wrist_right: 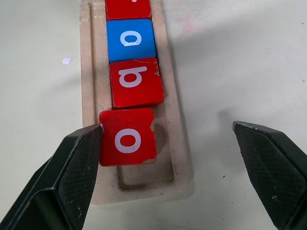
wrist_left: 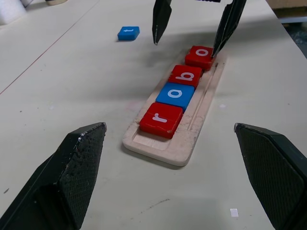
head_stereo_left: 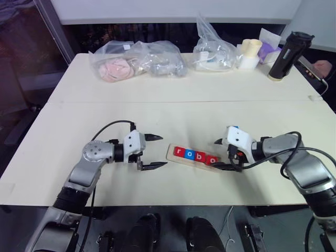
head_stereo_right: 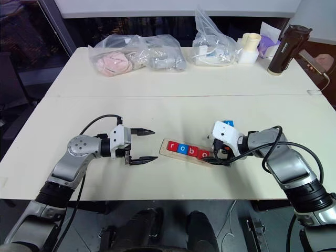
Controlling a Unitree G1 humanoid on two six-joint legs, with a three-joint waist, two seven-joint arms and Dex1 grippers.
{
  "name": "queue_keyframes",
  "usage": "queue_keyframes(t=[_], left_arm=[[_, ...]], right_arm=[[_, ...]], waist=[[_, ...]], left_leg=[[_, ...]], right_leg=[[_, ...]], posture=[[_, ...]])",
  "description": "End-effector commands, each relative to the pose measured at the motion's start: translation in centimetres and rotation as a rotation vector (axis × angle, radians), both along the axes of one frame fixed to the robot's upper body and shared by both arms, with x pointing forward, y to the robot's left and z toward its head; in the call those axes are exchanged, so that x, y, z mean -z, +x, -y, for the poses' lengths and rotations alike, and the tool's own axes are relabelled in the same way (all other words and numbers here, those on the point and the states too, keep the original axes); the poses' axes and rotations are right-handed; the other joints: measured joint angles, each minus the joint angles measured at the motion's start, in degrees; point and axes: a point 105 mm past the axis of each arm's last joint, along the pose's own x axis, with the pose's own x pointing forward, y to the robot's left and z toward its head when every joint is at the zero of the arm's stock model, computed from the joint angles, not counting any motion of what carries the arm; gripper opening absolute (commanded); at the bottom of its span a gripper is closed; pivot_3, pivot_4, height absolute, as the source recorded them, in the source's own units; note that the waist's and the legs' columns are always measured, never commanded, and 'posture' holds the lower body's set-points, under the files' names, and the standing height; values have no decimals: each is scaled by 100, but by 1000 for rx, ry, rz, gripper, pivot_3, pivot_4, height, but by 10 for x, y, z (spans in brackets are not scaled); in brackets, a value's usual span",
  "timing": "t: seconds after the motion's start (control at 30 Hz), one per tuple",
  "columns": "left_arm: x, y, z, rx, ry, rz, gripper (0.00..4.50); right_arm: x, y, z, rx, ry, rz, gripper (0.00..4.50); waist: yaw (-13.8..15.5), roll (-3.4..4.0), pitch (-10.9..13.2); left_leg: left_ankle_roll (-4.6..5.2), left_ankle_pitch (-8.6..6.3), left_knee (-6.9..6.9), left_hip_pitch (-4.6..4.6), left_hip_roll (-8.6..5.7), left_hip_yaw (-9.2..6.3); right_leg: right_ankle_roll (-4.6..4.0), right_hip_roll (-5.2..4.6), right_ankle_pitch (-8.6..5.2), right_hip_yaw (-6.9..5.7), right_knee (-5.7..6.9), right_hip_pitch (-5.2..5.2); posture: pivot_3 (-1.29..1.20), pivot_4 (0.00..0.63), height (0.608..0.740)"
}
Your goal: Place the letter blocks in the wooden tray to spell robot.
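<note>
Left eye view: cream table (head_stereo_left: pixel 173 113) (bags (head_stereo_left: pixel 137 60), dark bottle (head_stereo_left: pixel 286 55) behind).

The tray (head_stereo_left: pixel 185 159) lies between your two grippers, with four tiles filling it from the left end. One slot stays free at its right end (wrist_right: pixel 146 176), but your right gripper (head_stereo_left: pixel 222 154) stands spread over that end, one finger (wrist_right: pixel 67 177) touching the last red tile (wrist_right: pixel 128 136). The blue tile (wrist_left: pixel 128 33) lies on open table (head_stereo_left: pixel 173 113) beyond the tray. Your left gripper (head_stereo_left: pixel 154 150), spread wide, flanks the left end. Bags (head_stereo_left: pixel 137 60) and a bottle (head_stereo_left: pixel 286 55) crowd the far edge.
</note>
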Motion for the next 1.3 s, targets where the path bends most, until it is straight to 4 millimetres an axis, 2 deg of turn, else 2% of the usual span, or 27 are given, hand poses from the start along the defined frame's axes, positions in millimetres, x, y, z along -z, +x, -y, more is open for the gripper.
queue_keyframes(t=[0.03,0.27,0.47,0.7,1.13,1.3], left_arm=[[-9,-3,3,16,-8,36,4500],[-9,-3,5,23,-11,35,4500],[-8,-3,5,27,-10,34,4500],[-8,-3,6,29,-12,34,4500],[-6,-3,7,27,-14,28,4500],[-6,-3,7,26,-16,28,4500]], right_arm=[[-14,3,-1,2,12,46,4429],[-12,-5,-4,-13,16,27,4429],[-15,1,-8,23,51,52,4429],[-6,-7,-6,2,25,12,4429],[-10,10,-2,48,22,84,4429],[-13,2,-6,25,40,61,4429]], waist=[[0,0,0],[0,0,0],[0,0,0],[2,0,0],[-2,0,0],[4,0,0]], left_leg=[[0,0,0,0,0,0],[0,0,0,0,0,0],[0,0,0,0,0,0],[0,0,0,0,0,0],[1,0,0,0,0,0],[1,0,0,0,0,0]], right_leg=[[0,0,0,0,0,0],[0,0,0,0,0,0],[0,0,0,0,0,-1],[0,0,0,0,0,0],[0,0,0,0,0,0],[0,0,0,0,0,0]], posture=[[0,150,738],[0,150,738],[0,150,738],[0,150,738],[0,150,738],[0,150,738]])
